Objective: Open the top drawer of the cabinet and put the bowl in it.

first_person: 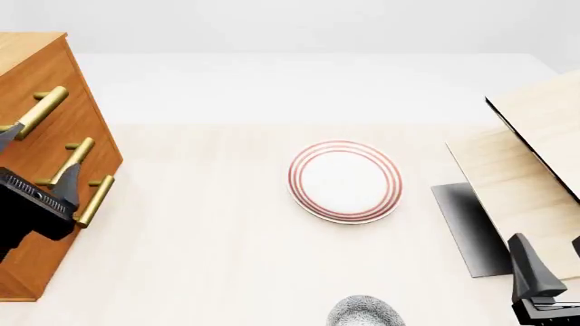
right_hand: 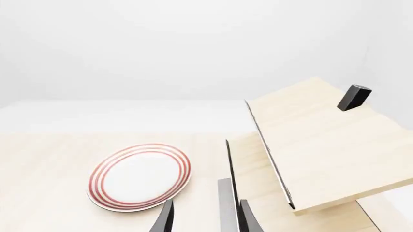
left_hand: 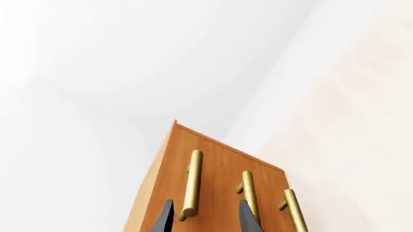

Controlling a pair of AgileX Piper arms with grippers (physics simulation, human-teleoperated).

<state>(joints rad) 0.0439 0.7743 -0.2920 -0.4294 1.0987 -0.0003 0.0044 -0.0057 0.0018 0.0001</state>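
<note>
The cabinet (first_person: pixel 50 156) stands at the far left of the surface (first_person: pixel 208 258), all drawers closed. The left tool (left_hand: pixel 202 215) is released, fingers straddling the top drawer's handle (left_hand: pixel 191 184) (not touching). The bowl (first_person: pixel 365 312) sits at the near edge, near the plate (first_person: pixel 346 180). The right tool (right_hand: pixel 205 217) hangs released.

The front view looked down across the tabletop (first_person: pixel 208 258). The left wrist camera faced the cabinet (left_hand: pixel 219 179) closely; the right wrist shared the plate (right_hand: pixel 140 176).
</note>
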